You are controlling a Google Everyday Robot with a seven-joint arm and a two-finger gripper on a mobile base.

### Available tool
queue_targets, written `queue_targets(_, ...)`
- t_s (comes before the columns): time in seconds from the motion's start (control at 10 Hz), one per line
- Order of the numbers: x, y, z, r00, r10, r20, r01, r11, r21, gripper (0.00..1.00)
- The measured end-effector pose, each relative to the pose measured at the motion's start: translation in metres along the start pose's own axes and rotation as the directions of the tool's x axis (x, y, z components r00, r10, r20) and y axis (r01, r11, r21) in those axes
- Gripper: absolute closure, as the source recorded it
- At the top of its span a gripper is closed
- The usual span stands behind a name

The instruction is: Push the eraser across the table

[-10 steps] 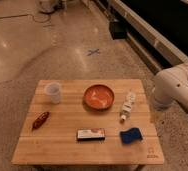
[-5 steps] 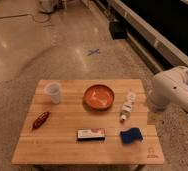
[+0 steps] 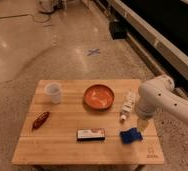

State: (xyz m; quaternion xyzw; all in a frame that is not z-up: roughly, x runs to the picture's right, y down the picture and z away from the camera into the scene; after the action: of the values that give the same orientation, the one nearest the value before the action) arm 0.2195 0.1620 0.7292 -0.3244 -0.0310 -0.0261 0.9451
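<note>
Camera view: the gripper [image 3: 142, 125] hangs at the end of the white arm [image 3: 159, 97] over the right side of the table [image 3: 62, 147], well above the tabletop, near the blue sponge [image 3: 131, 135] and just beside the white tube [image 3: 129, 105]. Whether it is spread or closed cannot be told from here. Compared with a second ago, the arm has swung in from beyond the table's right edge and now stands over the tabletop, and its lower end has come down toward the surface. Nothing on the table has shifted in that time. The eraser [image 3: 91, 133] lies flat near the front edge, roughly at the middle of the table's width, lengthwise along that edge. It is left of the sponge and apart from it, and no contact has been made. Further out, the orange bowl [image 3: 98, 96] sits behind the eraser, the white cup [image 3: 53, 92] stands at the back left, and the small red pepper [image 3: 40, 120] lies toward the left edge. Judgement: this is the approach stage and the push is not yet begun. The sponge lies between the gripper and the eraser, so a straight leftward sweep down at the surface risks moving the sponge first.
</note>
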Motion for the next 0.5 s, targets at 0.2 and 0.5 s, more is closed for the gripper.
queue_targets(0.2, -0.017, -0.006, 0.022, 0.999, -0.029, 0.019, 0.029, 0.999, -0.022, 0.70)
queue_targets(0.5, -0.038, -0.009, 0.046, 0.997, -0.064, 0.045, 0.066, 0.997, -0.047, 0.98)
